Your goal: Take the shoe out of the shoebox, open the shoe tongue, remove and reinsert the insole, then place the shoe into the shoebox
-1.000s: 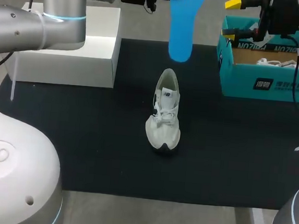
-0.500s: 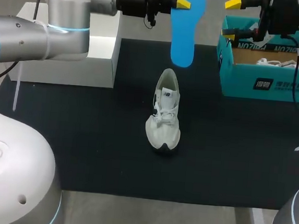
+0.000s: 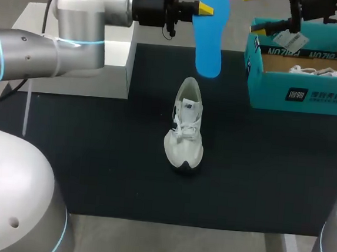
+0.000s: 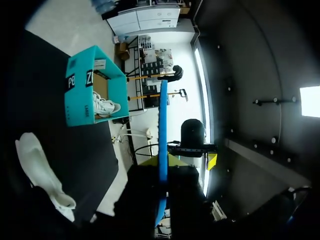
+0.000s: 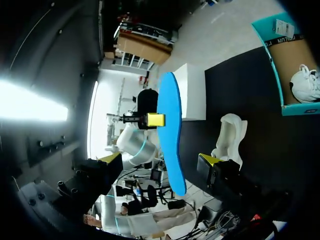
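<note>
A white shoe (image 3: 185, 124) stands upright on the black mat, toe toward me; it also shows in the wrist views (image 4: 42, 172) (image 5: 231, 135). Above and behind its heel hangs the blue insole (image 3: 210, 35), with my left gripper (image 3: 203, 9) shut on its upper part. In the left wrist view the insole (image 4: 163, 125) is edge-on between the fingers of my left gripper (image 4: 163, 167). My right gripper (image 3: 255, 13) is open and empty, high beside the teal shoebox (image 3: 304, 93). From the right wrist the insole (image 5: 171, 135) hangs ahead of my right gripper (image 5: 160, 159).
A second white shoe (image 3: 312, 71) lies inside the shoebox at the mat's far right. A white box (image 3: 103, 67) stands at the far left. The black mat (image 3: 95, 155) spreads around the shoe.
My left arm has carried the insole a little to the right and lower, toward the shoe. My right gripper has risen and shifted slightly left, still open.
</note>
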